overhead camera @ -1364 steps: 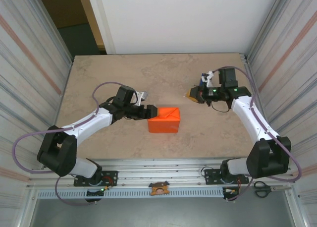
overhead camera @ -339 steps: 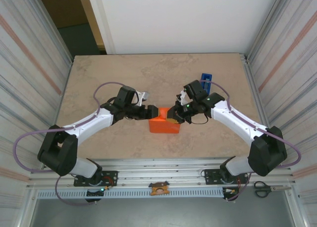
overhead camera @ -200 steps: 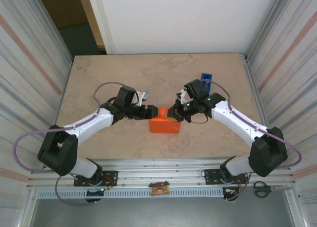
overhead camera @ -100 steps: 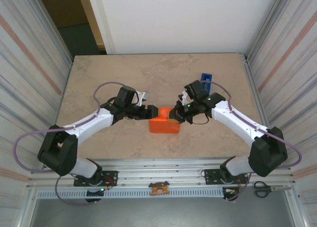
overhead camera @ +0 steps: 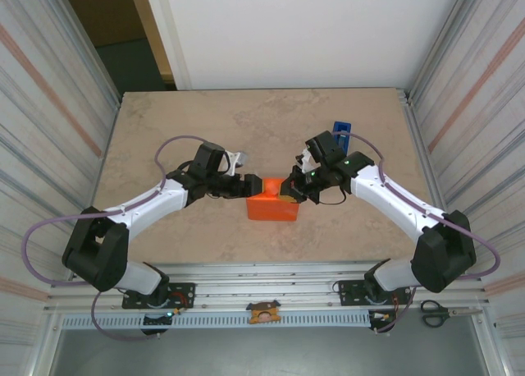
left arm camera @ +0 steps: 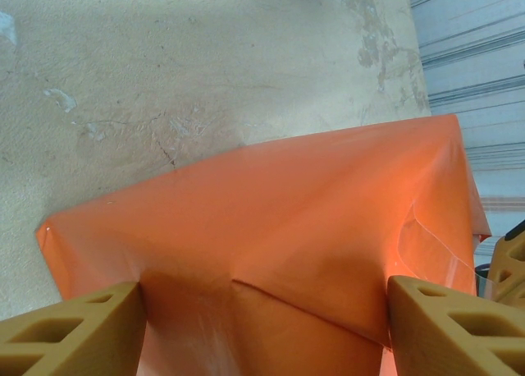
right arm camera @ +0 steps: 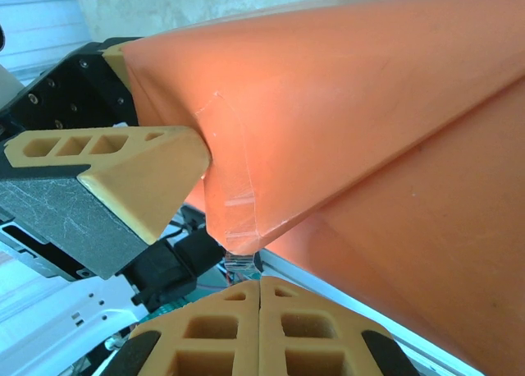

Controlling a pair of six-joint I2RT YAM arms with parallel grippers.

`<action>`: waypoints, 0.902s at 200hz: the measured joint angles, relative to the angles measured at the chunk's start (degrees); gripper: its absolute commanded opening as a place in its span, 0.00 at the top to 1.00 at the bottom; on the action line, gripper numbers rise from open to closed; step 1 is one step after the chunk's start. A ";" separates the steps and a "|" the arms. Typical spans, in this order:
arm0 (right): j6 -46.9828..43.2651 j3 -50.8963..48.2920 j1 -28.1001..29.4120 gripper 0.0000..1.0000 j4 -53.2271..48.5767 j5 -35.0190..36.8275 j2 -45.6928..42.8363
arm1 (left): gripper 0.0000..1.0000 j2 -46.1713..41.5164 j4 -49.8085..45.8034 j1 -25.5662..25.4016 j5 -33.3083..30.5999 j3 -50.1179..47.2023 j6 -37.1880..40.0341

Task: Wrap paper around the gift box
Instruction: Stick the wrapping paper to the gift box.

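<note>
A large thin sheet of lighter orange paper is folded snugly around a small rigid red-orange gift box. The gift box sits hidden inside the paper at the centre of the beige stone-patterned desk.

The left gripper reaches in from the left. Its tan fingers are spread wide and pressed against opposite sides of the parcel. It appears to clamp the gift box so the folded paper cannot spring open or slide.

The right gripper meets the parcel's right end with its fingers closed together. They pinch the loose end of a clear tape strip, whose other end lies stuck over a folded paper corner. It probably holds the strip taut to seal that fold.

A narrow blue tape dispenser stands on the desk just behind the right arm, within easy reach for more tape.
</note>
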 measured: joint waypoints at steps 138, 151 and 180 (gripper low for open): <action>-1.70 3.50 1.64 0.96 -5.68 5.46 2.95 | 0.25 -0.04 -1.57 -0.94 -0.90 1.09 1.64; -1.73 4.52 2.16 0.96 -6.84 6.54 3.45 | 0.24 -0.04 -1.99 -0.96 -0.94 1.31 1.97; -1.75 7.15 3.23 0.96 -9.75 9.14 4.90 | 0.24 0.02 -2.78 -0.98 -1.11 1.86 2.82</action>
